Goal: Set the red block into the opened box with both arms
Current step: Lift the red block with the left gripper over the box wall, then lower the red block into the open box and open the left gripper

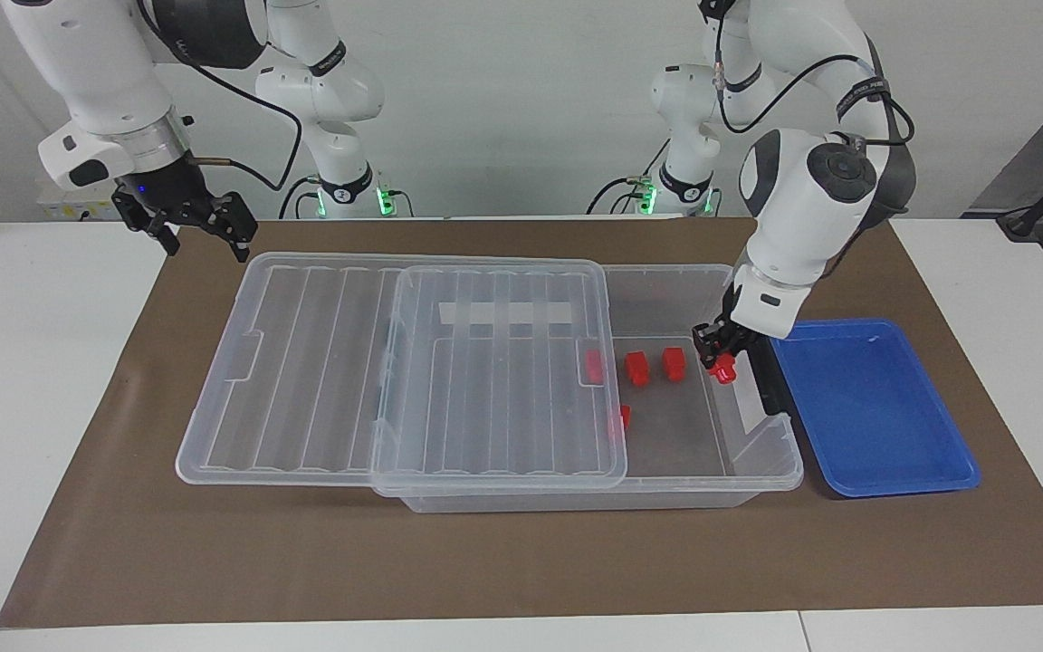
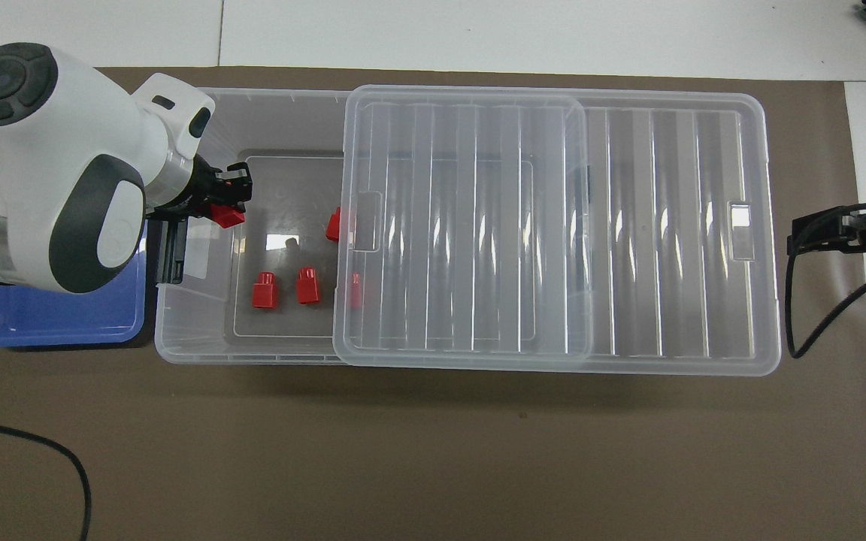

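The left tool [image 1: 721, 355], clamped on the red block [image 1: 723, 368], hangs over the box [image 1: 761, 471]'s open end, so release comes next, while the right tool [image 1: 185, 220] waits wide apart beside the box.

My facing camera: high, across table [image 1: 51, 380], looking at both arm bases. My overhead camera: above robots' end, steeply down. Neither close. Both share brown mat [image 2: 403, 451], box [image 1: 712, 471], blue tray [image 2: 57, 323].
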